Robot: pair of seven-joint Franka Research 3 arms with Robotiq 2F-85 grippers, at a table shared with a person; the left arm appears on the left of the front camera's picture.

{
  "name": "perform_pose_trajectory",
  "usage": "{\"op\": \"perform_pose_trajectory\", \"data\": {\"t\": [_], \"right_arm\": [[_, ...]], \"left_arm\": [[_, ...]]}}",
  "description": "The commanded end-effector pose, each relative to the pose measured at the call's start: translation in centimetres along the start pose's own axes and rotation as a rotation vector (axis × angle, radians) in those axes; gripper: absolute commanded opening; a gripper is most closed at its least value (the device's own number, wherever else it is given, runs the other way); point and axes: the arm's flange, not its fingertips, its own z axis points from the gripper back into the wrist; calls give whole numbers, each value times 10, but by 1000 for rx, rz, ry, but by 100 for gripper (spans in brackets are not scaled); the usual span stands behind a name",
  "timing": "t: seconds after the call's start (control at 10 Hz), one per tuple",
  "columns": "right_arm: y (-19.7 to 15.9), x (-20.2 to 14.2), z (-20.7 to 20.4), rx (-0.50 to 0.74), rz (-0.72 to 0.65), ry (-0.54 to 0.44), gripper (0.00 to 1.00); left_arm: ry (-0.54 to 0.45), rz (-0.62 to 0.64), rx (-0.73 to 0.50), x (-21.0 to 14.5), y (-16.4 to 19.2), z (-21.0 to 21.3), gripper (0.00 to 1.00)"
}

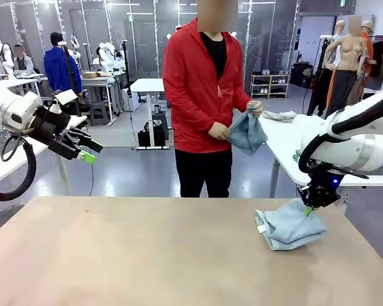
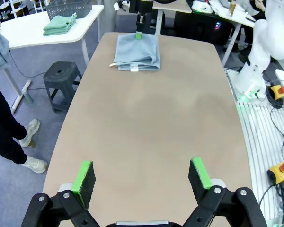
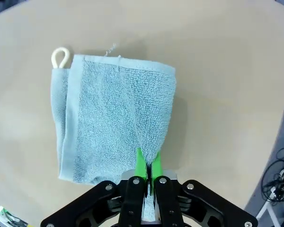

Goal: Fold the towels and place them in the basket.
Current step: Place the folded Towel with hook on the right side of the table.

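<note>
A folded pale blue towel point(image 1: 290, 227) point(image 2: 138, 52) point(image 3: 113, 118) lies on the right side of the tan table point(image 1: 147, 255), its white loop point(image 3: 60, 57) at one corner. My right gripper point(image 1: 311, 207) point(image 3: 147, 172) is shut on the towel's right edge, pinching up a ridge of cloth. High over the table's left edge, my left gripper point(image 1: 86, 152) point(image 2: 142, 172) stands open and holds nothing. The person across the table holds a second towel point(image 1: 247, 132) in both hands. The dark mesh basket point(image 2: 68, 7) stands on a white side table.
Folded green cloths point(image 2: 60, 23) lie on the white side table point(image 2: 33, 33) by the basket. A black stool point(image 2: 60, 75) stands on the floor beside the tan table. More cloths point(image 1: 279, 116) lie on the white table behind the person.
</note>
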Motion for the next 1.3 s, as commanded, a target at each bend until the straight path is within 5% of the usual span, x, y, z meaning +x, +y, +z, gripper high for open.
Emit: {"op": "perform_pose_trajectory", "data": {"t": [0.0, 0.6, 0.7, 0.8, 0.9, 1.0, 1.1, 1.2], "right_arm": [[-15, 15, 9, -15, 70, 36, 4], [-45, 18, -5, -7, -31, 23, 4], [-45, 16, -5, -8, -40, 26, 25], [-44, 14, -2, -18, -40, 26, 25], [-44, 12, 2, -30, -44, 21, 45], [-44, 11, 4, -33, -44, 23, 25], [-44, 9, 7, -26, -49, 23, 65], [-40, 6, 14, -21, -49, 15, 45]], "left_arm": [[2, -2, 8, 1, 0, -1, 100], [2, -2, 8, 1, 0, -1, 100], [2, -2, 8, 1, 0, -1, 100], [2, -2, 8, 1, 0, -1, 100], [2, -2, 8, 1, 0, -1, 100], [2, -2, 8, 1, 0, -1, 100], [2, -2, 8, 1, 0, -1, 100], [2, -2, 8, 1, 0, -1, 100]]}}
